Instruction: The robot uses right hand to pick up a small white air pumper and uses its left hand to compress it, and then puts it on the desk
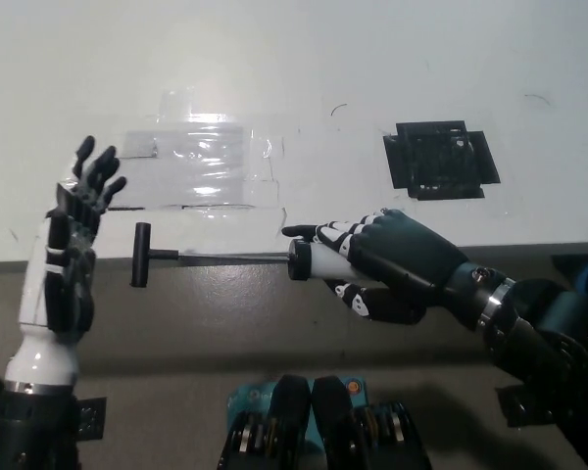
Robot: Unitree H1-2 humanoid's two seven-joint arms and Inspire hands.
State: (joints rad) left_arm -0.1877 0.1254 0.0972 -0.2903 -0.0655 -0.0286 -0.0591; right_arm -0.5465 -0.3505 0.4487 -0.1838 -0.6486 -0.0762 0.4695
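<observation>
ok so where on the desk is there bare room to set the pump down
The desk is bare along the whole far strip, above the clear tape patch and black tape square, and in the gap between them. The near edge is crowded: the right hand holds the pump, whose handle reaches toward the open left hand.

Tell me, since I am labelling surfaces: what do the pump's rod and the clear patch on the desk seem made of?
The thin dark rod with black T-handle looks like metal, slim and straight. The clear glossy patch on the white desk looks like plastic film or tape: wrinkled, with bright glare.
</observation>
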